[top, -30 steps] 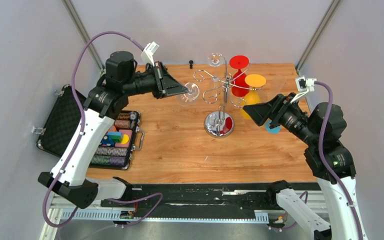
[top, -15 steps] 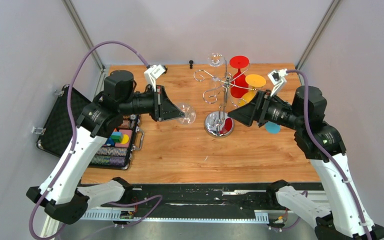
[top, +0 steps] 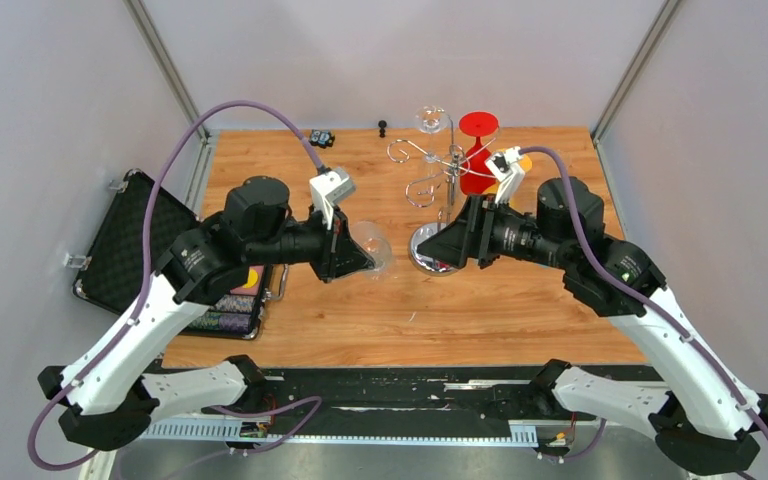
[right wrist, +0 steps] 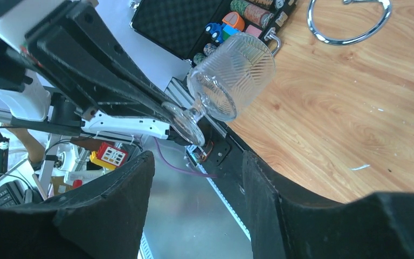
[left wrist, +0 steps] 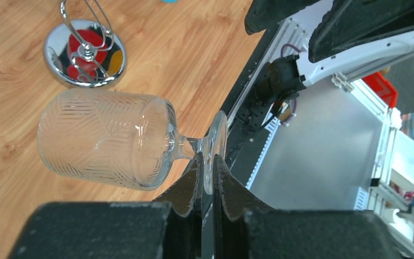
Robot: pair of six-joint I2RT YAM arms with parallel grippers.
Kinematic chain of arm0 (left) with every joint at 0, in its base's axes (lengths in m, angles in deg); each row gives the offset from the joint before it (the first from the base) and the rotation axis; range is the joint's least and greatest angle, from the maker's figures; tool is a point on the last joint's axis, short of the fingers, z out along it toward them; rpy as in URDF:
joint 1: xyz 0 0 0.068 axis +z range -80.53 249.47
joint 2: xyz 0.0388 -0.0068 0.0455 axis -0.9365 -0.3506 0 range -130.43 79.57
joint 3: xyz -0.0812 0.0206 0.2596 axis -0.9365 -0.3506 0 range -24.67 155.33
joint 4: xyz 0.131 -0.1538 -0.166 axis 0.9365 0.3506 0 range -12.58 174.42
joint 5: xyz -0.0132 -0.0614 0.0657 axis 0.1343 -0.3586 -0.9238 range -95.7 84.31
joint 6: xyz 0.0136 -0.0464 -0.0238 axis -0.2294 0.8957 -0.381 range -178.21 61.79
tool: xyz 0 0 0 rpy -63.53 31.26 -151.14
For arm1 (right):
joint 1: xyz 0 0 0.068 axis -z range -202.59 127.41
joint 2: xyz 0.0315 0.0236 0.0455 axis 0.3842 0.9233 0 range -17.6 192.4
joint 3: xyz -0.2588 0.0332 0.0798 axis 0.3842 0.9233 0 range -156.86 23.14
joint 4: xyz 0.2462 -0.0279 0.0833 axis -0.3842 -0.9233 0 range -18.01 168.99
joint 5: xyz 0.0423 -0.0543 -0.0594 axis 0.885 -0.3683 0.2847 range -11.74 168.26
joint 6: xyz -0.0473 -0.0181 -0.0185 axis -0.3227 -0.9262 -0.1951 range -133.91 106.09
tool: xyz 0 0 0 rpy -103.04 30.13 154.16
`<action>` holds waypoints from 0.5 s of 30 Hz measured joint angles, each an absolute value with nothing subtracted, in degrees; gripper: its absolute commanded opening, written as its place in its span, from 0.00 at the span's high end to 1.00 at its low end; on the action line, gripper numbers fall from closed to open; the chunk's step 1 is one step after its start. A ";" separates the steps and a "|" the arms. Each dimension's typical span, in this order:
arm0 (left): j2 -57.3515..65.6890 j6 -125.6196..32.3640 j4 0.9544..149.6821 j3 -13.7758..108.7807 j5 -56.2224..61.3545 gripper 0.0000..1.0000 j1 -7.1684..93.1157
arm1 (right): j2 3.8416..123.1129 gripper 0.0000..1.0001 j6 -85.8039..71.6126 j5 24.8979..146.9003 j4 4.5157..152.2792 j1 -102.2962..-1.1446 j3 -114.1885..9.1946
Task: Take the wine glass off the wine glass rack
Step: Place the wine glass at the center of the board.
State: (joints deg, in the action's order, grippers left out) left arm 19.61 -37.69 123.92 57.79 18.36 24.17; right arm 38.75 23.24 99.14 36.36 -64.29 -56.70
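Progress, seen from above: wine glass already off the wine glass rack, lying sideways in the air just left of the chrome base, pinched by the left gripper. Right gripper facing it, high in front of that base. On the hooks at the back, a clear glass and a red glass. Open case at the table's left edge.

From the left wrist: fingers pressed together on the thin foot disc, bowl held out level above the wood.

From the right wrist: jaws spread wide, nothing between them, wine glass ahead. Left to do, probably, only a handover or a set-down. Rack arms and the facing gripper close enough to knock.
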 measured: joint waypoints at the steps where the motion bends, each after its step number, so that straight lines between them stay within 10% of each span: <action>1: 20.07 -38.22 123.90 57.31 16.98 1.00 22.75 | 38.78 0.41 24.07 97.98 36.49 -65.51 -56.70; 15: 31.70 -42.07 115.81 47.52 6.97 1.00 14.43 | 40.33 0.41 32.22 88.76 40.08 -73.60 -55.78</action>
